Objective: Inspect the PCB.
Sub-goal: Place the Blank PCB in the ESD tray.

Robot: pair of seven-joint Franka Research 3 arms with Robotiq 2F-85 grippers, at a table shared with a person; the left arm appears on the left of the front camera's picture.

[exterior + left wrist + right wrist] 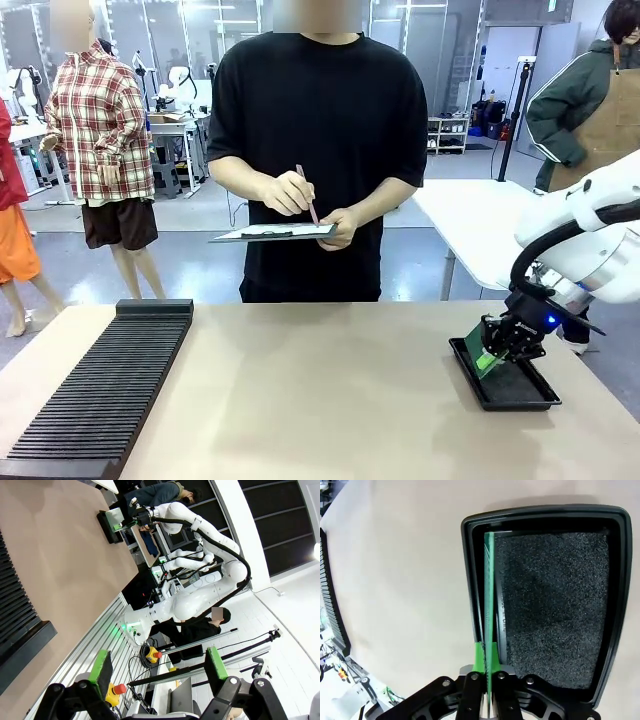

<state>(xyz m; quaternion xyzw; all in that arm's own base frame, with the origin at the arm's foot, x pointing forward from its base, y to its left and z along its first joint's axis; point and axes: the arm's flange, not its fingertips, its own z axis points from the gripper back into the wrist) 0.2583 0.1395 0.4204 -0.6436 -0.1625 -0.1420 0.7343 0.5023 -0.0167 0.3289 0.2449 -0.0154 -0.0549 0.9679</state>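
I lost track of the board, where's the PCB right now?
The PCB stands on edge, pinched by the right gripper over the black tray's left inner wall, at the table's right side in the front view.

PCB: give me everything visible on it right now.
The PCB is a thin, flat green board, seen edge-on in the right wrist view as a narrow green strip. It stands on edge, pinched between the green pads of the shut right gripper. It sits over the black tray, along the wall nearest the table's middle, beside the dark foam lining. Whether its far edge touches the tray is unclear. From the front it shows as a small green patch under the gripper. No components or print are legible.
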